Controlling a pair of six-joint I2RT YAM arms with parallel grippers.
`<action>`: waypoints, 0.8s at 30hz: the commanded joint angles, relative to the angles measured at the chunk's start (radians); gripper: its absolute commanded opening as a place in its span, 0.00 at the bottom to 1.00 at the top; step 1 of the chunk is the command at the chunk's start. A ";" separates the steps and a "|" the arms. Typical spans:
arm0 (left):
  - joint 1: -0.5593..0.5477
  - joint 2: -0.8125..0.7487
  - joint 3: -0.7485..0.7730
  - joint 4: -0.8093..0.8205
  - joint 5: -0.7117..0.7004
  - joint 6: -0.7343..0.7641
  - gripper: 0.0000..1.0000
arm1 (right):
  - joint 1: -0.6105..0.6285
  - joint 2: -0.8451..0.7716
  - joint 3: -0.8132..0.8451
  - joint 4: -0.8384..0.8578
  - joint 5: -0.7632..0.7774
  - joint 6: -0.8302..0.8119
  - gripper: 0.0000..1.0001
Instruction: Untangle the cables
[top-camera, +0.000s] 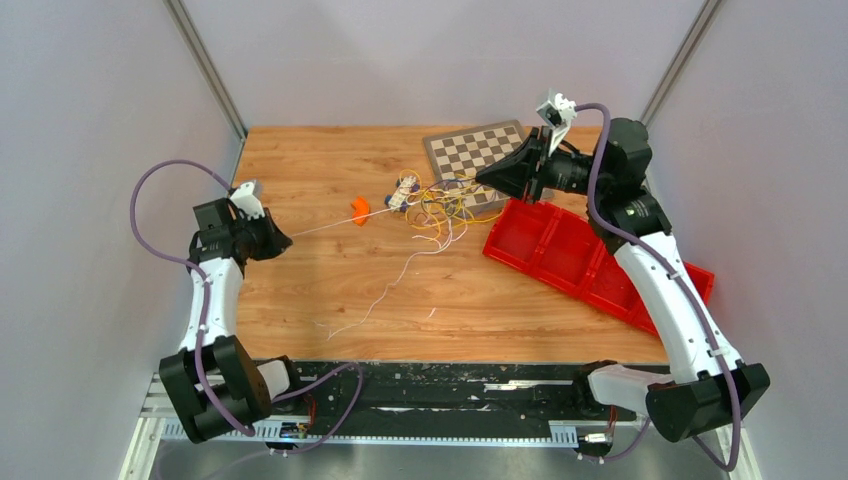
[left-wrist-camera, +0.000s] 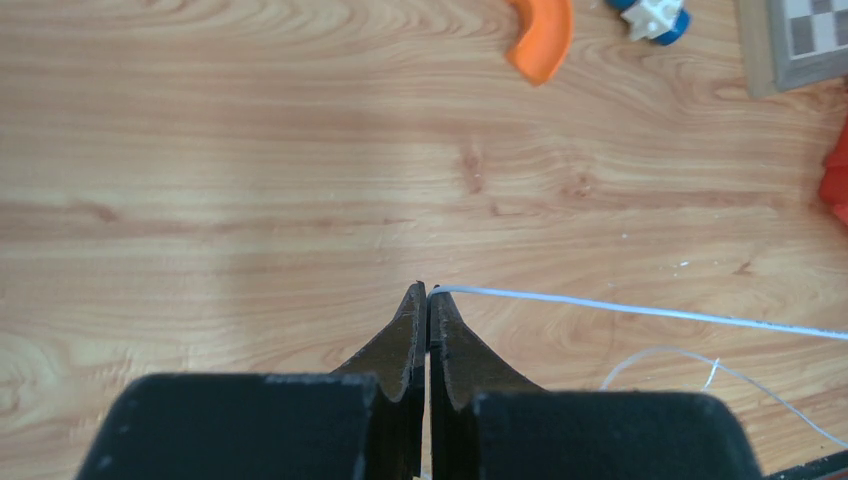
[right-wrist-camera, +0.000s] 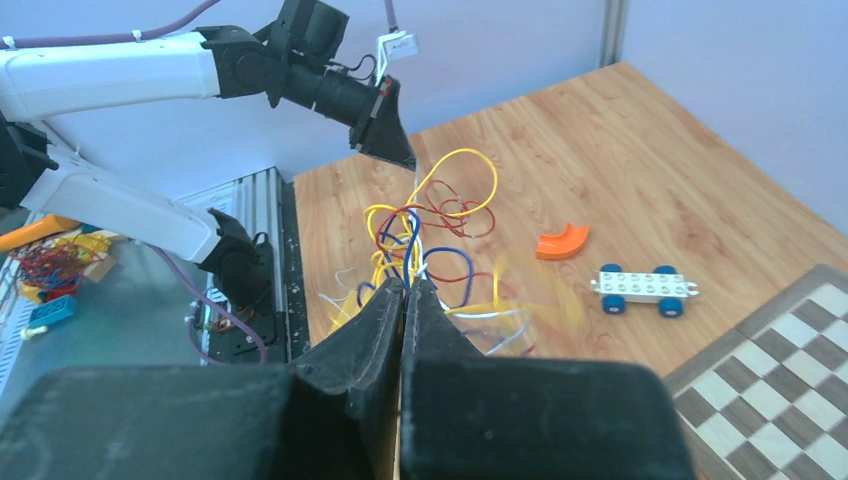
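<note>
The cables (top-camera: 440, 205) are a tangle of thin yellow, red, blue and white wires in the middle of the table, lifted off the wood in the right wrist view (right-wrist-camera: 440, 210). My right gripper (top-camera: 482, 176) (right-wrist-camera: 410, 283) is shut on the top of that bunch. My left gripper (top-camera: 287, 238) (left-wrist-camera: 428, 290) is shut on the end of one white cable (left-wrist-camera: 640, 311). This cable runs taut from its tips to the tangle (top-camera: 335, 225). More loose white cables (top-camera: 390, 285) trail toward the near edge.
An orange curved piece (top-camera: 359, 210) (left-wrist-camera: 540, 40) and a white toy chassis with blue wheels (top-camera: 405, 188) (right-wrist-camera: 645, 288) lie left of the tangle. A chessboard (top-camera: 475, 150) lies behind it. A red compartment tray (top-camera: 590, 260) lies at the right.
</note>
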 joint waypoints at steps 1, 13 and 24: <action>0.090 0.074 0.019 -0.013 -0.164 0.071 0.00 | -0.073 -0.073 0.087 0.017 -0.001 0.019 0.00; 0.215 0.251 0.095 -0.039 -0.276 0.211 0.00 | -0.169 -0.134 0.083 -0.062 0.050 -0.028 0.00; 0.347 0.329 0.102 -0.026 -0.322 0.341 0.00 | -0.402 -0.128 0.198 -0.084 0.136 -0.070 0.00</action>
